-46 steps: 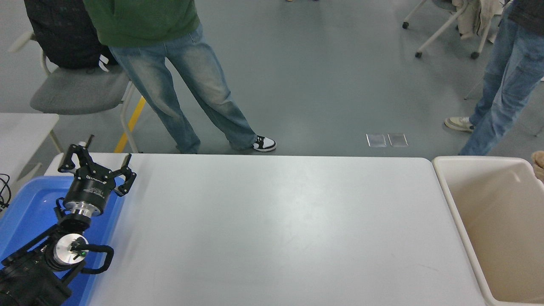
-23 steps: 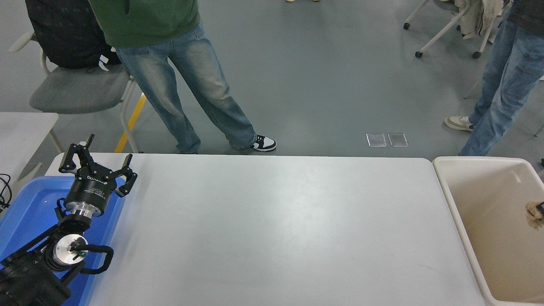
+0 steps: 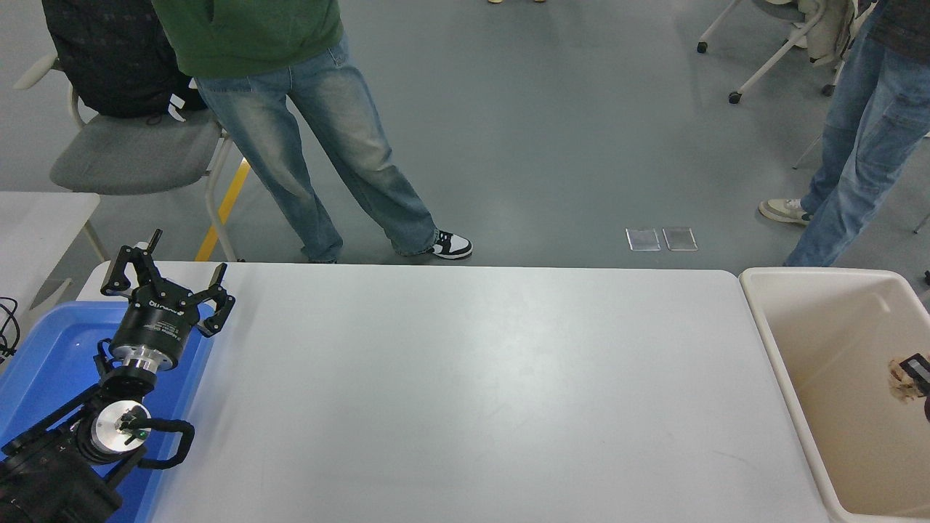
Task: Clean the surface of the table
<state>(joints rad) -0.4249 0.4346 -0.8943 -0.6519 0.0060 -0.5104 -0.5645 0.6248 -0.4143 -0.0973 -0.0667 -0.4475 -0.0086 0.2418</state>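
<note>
Legible markings: none confirmed.
Lines of small white lettering run across the black body of the left gripper, just below its fingers; it is too small and blurred to read. The counter, the blue bin and the beige bin show no print, label or number. The yellow stripe on the floor carries no characters. The two pale rectangular plates on the floor show no readable marks.

2 bins, 2 people, maybe 2 chairs
</note>
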